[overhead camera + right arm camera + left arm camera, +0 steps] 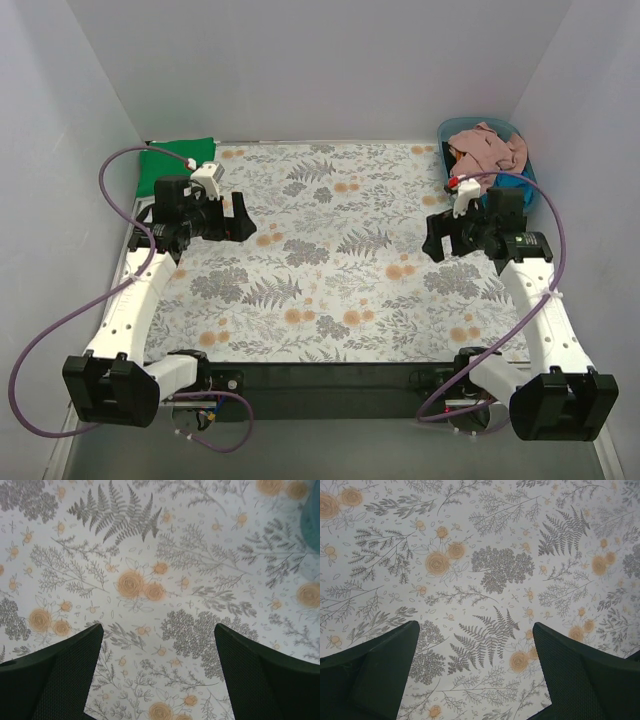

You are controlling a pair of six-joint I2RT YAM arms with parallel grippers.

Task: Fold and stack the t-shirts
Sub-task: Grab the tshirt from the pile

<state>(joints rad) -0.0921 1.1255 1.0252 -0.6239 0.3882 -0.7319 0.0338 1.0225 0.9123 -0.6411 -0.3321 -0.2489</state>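
Note:
A dusty pink t-shirt (488, 148) lies crumpled in the teal tub (523, 132) at the far right, with a bit of bright blue cloth (517, 184) showing under it. A folded bright green t-shirt (176, 164) lies at the far left corner. My left gripper (243, 218) is open and empty above the floral covering, right of the green shirt; its fingers (375, 670) frame bare covering. My right gripper (434, 237) is open and empty, just in front of the tub; its fingers (260, 675) also frame bare covering.
The floral table covering (330, 260) spans the table. White walls close in the back and both sides. The tub's teal edge (312, 515) shows at the right wrist view's upper right. Purple cables loop off both arms.

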